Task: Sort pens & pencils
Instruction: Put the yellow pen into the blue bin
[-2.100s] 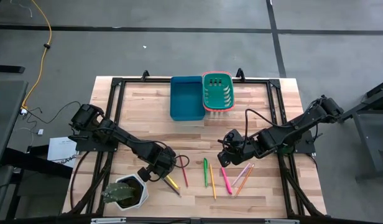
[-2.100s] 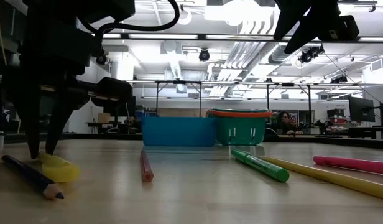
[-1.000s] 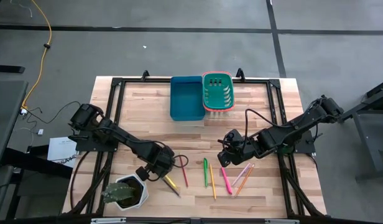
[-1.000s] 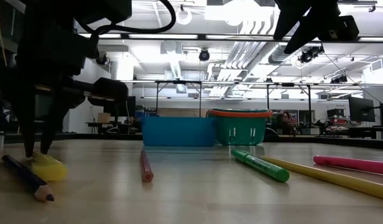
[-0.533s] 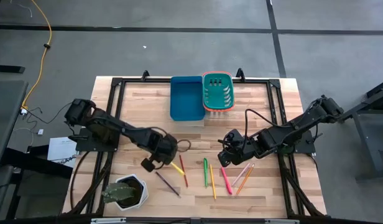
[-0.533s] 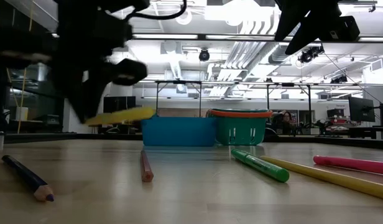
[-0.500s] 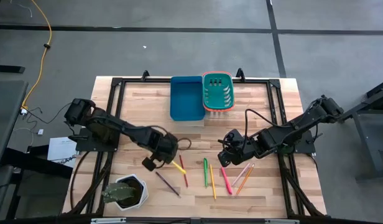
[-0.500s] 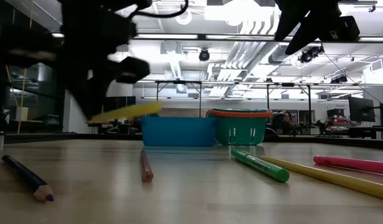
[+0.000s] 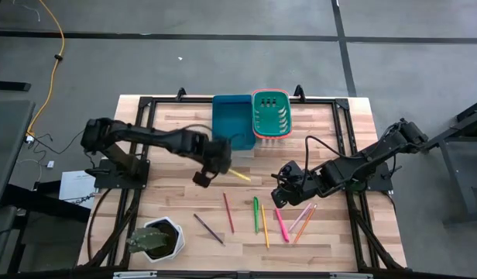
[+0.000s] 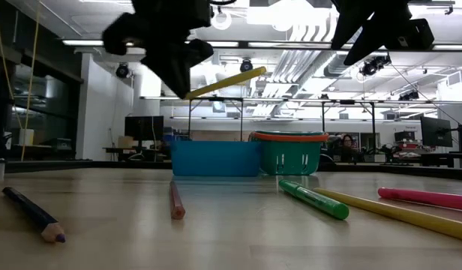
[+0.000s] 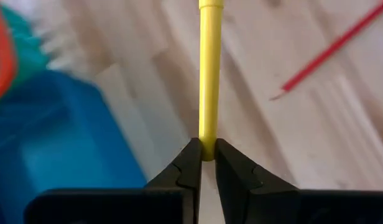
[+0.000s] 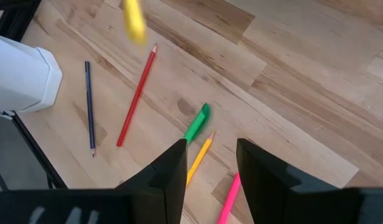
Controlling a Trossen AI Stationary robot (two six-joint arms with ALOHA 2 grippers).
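So the left hand is pinched tight on one end of a yellow pen, holding it up off the table, just in front of the blue bin. The low view shows the pen tilted in mid-air, which you can't tell from above. The left wrist view catches the green basket beside the blue bin. The right hand hangs with its fingers apart above the pink pen, holding nothing. Left on the table: a red pencil, a dark purple pencil, an orange pencil and a pink pen. A white planter sits at the table's near left edge.
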